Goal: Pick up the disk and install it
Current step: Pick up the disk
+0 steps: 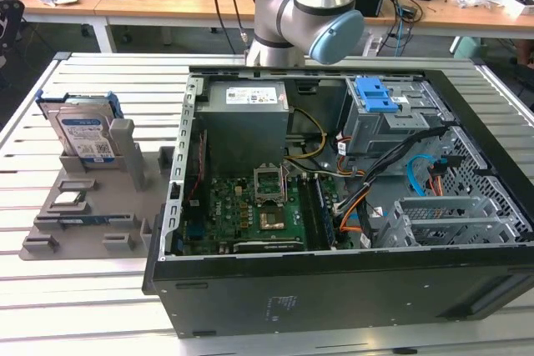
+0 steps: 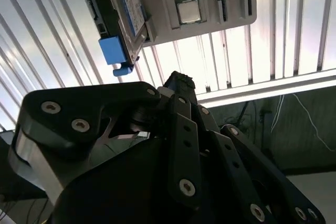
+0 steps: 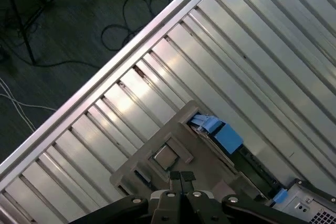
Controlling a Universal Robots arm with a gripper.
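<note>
The case (image 1: 334, 289) lies nearest in the exterior view, black, on its side, its open face up; it takes the middle and the exterior view's right of the slatted metal table (image 1: 58, 298). Inside it are a grey power supply (image 1: 246, 110) at the back, a green board (image 1: 246, 206) at the front and a blue-topped drive bay (image 1: 380, 97) to the exterior view's right. The arm (image 1: 304, 14) rises behind the case, grey with pale blue caps. A grey holder (image 1: 92, 206) sits on the table just beside the case, at the exterior view's left. The disk (image 1: 83, 135) stands on edge in the holder's rear slot, label toward the camera, blue frame round it; the case's drive bay is well apart from it. A chip (image 1: 67, 200) lies flat in a pocket nearer the front. In the first wrist view the gripper (image 3: 181, 176) hangs above the holder (image 3: 142, 174), fingers pressed together, nothing between them; the chip (image 3: 164, 157) and the disk (image 3: 223, 136) lie below, untouched. The second wrist view shows the black fingertips (image 2: 178, 83) apart from the disk (image 2: 131, 6).
</note>
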